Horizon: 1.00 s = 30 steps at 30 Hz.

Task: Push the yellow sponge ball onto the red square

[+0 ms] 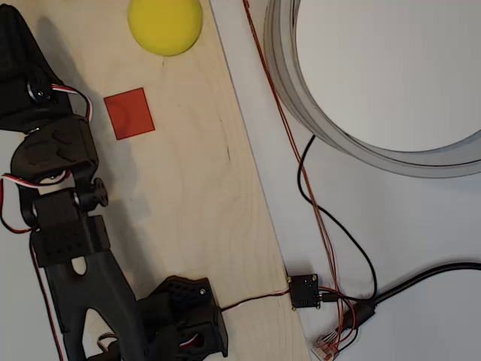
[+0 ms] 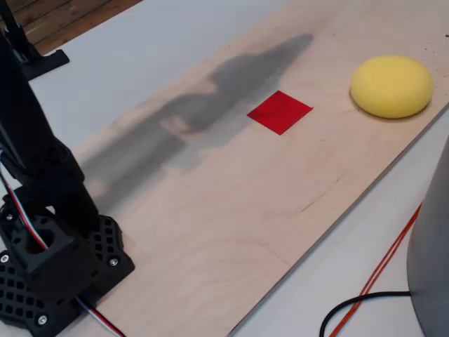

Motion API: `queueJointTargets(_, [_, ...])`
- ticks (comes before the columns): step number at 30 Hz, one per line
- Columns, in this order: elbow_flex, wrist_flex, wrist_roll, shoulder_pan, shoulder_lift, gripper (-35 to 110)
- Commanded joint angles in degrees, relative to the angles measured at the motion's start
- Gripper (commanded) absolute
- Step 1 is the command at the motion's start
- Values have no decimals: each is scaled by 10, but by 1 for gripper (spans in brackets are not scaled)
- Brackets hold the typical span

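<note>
The yellow sponge ball (image 1: 164, 26) (image 2: 391, 86) rests near the far end of the plywood board (image 1: 203, 210) (image 2: 231, 210), cut off by the top edge of the overhead view. The red square (image 1: 129, 113) (image 2: 279, 111) lies flat on the board, a short way from the ball and apart from it. In the overhead view my black arm rises from its base (image 1: 184, 320) (image 2: 56, 270) along the left side. Its gripper (image 1: 19, 53) is a dark shape at the top left, left of the square and the ball. Its fingers cannot be made out.
A large grey ring (image 1: 361, 143) (image 2: 431, 267) stands on the white table just off the board's edge. Red and black cables (image 1: 316, 203) (image 2: 379, 274) run beside it to a small black circuit board (image 1: 304, 291). The arm's shadow (image 2: 210, 105) falls across the plywood.
</note>
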Motion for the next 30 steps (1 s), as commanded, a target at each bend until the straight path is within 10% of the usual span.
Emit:
queueJointTargets(1, [400, -122, -3, -88, 376, 0])
queueJointTargets(30, [284, -69, 136, 135, 238, 0])
